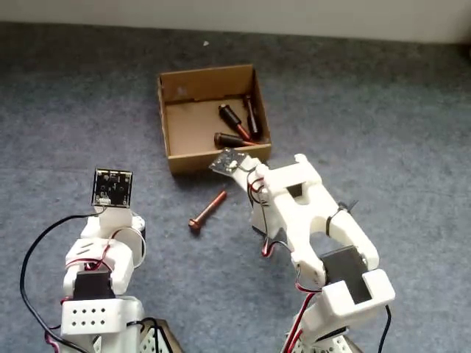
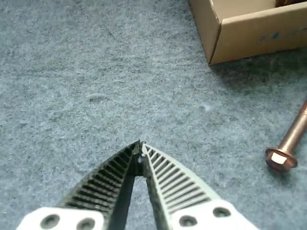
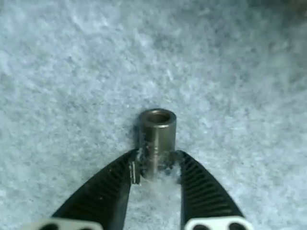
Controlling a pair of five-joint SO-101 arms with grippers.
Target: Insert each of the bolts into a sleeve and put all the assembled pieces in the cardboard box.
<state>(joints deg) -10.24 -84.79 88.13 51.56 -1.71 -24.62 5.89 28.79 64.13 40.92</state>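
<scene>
Two pairs of jaws hang low over the grey felt-like surface [image 1: 383,95]. The left arm's jaws are pressed together at the tips with nothing between them. Off to one side of those tips, and apart from them, lies a copper-coloured flanged metal bolt [image 2: 288,143], its hexagonal head nearer the jaws than its shank. Beyond the bolt, farther from the tips, stands the open brown cardboard box [image 2: 240,33], which holds three dark rod-shaped pieces [image 1: 234,118]. The right arm's jaws are clamped on the lower part of a short dark metal sleeve [image 3: 157,132], whose hollow open end sticks out past their tips.
</scene>
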